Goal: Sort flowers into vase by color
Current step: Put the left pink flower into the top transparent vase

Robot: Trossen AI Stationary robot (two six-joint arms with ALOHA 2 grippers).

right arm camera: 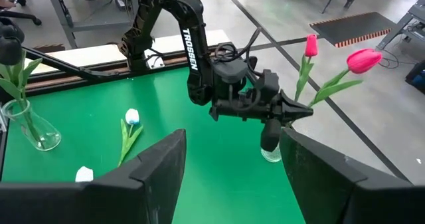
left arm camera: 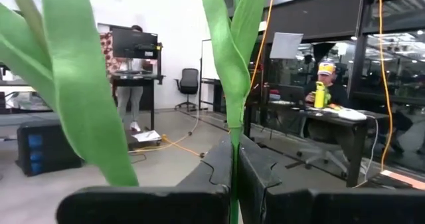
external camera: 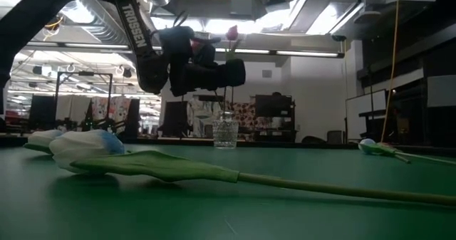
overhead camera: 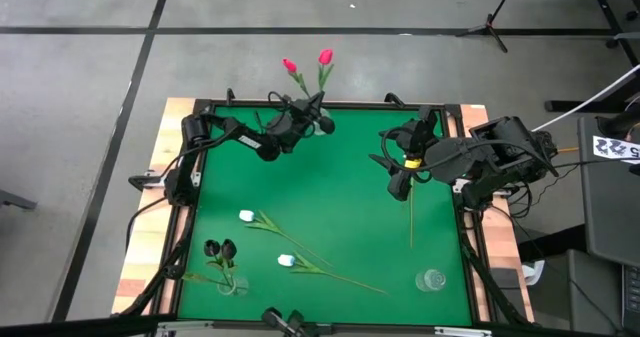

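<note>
Two pink-red tulips (overhead camera: 325, 57) (right arm camera: 364, 59) stand over a small glass vase (overhead camera: 322, 125) (external camera: 225, 133) at the table's far edge. My left gripper (left arm camera: 232, 191) (overhead camera: 308, 112) is above that vase, shut on a green stem. Two white tulips (overhead camera: 246, 216) (overhead camera: 285, 261) lie flat on the near half of the green table. Another stem (overhead camera: 411, 217) lies under my right gripper (right arm camera: 232, 181) (overhead camera: 402, 182), which hovers open at the right side with nothing between its fingers. Two near-black tulips (overhead camera: 220, 248) stand in a flask (overhead camera: 228, 285) at the near left. My left gripper pinches the thin green stem (left arm camera: 232, 164) of one pink-red tulip between its two fingers, just below the leaves (left arm camera: 229, 58). The fingers come level from the table's left and lie across the stem. The tulip stands upright, with its head (external camera: 232, 32) above the fingers and the vase below.
An empty glass (overhead camera: 431, 279) stands at the near right corner. The raised black frame runs around the green mat. Open mat lies in the middle between the arms. A person (left arm camera: 324, 84) sits at a desk in the room beyond the table.
</note>
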